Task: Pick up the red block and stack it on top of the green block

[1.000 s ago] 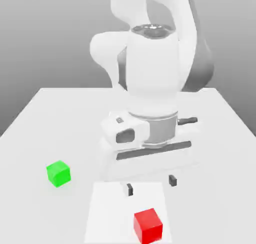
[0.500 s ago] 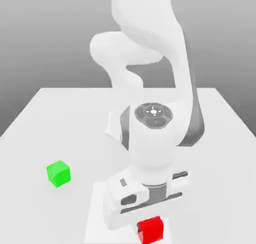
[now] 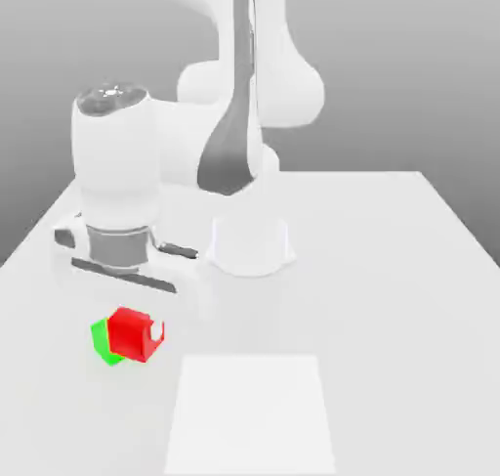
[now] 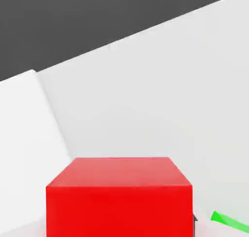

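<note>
In the exterior view, you see your white two-finger gripper (image 3: pixel 136 329) toward the exterior view's left, its fingers closed on the small, matte, bright red cube (image 3: pixel 131 334). The red cube covers much of the small, matte, bright green cube (image 3: pixel 101 341), whose left part and lower edge you can make out; whether the two touch, you cannot tell. To the right and nearer lies a flat white square (image 3: pixel 250 412) on the pale grey tabletop (image 3: pixel 400 347). Your arm's white round base (image 3: pixel 250 247) stands farther back.

In the hand view, you have the red cube large and close, with a green sliver of the other cube beside it over the pale surface.
</note>
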